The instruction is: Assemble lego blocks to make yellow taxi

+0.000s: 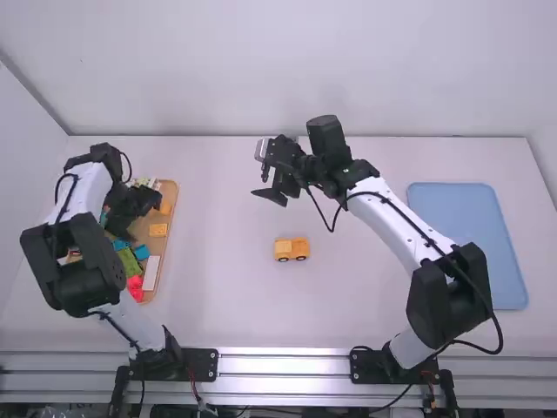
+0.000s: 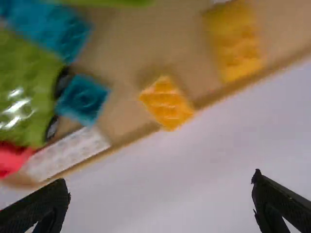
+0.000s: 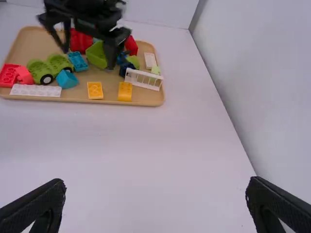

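Yellow is what I have at the centre: the little car (image 1: 291, 249) stands on its wheels on the white tabletop (image 1: 226, 322), between the two arms and apart from both pincers. Beyond it, my right pincer (image 1: 264, 174) hangs above the tabletop with its fingers spread wide and nothing between them. That arm bends outward at the elbow, then runs its forearm away from me and inward, the wrist aimed towards the left side at a downward slant.

Farther out to the left, my left arm has its elbow pushed outward and its wrist bent over the wooden tray (image 1: 173, 205). I've got the left pincer (image 1: 137, 212) wide open too, and empty, over the tray. Two yellow blocks, one smaller (image 2: 167, 103) and one longer (image 2: 234, 41), lie inside along the tray's edge. Out by my right arm lies a blue mat (image 1: 466, 244).
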Available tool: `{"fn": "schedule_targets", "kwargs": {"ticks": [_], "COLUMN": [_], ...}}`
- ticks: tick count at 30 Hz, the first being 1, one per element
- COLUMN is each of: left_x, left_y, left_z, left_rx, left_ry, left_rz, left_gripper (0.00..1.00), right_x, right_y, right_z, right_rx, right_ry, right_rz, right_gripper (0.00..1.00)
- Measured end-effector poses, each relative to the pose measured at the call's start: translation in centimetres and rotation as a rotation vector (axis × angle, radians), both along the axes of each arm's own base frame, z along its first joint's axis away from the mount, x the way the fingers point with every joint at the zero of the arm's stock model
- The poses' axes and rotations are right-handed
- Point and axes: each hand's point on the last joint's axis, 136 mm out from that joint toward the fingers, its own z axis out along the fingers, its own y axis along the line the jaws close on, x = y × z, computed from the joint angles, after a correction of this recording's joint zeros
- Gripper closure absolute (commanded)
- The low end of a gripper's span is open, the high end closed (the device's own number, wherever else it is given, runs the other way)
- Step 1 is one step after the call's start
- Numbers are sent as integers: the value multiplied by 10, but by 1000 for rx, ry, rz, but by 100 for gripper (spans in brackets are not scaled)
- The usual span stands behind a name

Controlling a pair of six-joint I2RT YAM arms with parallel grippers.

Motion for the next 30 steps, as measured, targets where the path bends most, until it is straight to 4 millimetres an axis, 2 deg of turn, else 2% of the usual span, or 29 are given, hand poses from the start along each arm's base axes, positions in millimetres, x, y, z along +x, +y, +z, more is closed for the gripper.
{"fn": "schedule_targets", "kwargs": {"ticks": [5, 10, 14, 17, 21, 30], "left_x": [7, 10, 15, 27, 26, 20], "left_y": [11, 12, 4, -7, -14, 0], "left_z": [-20, -23, -23, -22, -22, -25], "left_rx": [41, 60, 84, 133, 145, 169], "left_ry": [20, 16, 13, -9, 6, 27], "left_rz": [127, 200, 192, 166, 150, 177], "left_gripper": [1, 1, 1, 1, 1, 1], "right_x": [2, 2, 2, 2, 2, -3], "right_y": [-1, -2, -2, -2, -2, -4], "right_z": [-1, -2, -3, -3, -3, -10], "right_rx": [-9, -12, -14, -13, -10, -29], "right_ry": [-2, 0, 0, 3, 24, 59], "right_rz": [-11, -16, -15, -17, -27, -27], "right_gripper": [1, 1, 1, 1, 1, 1]}}
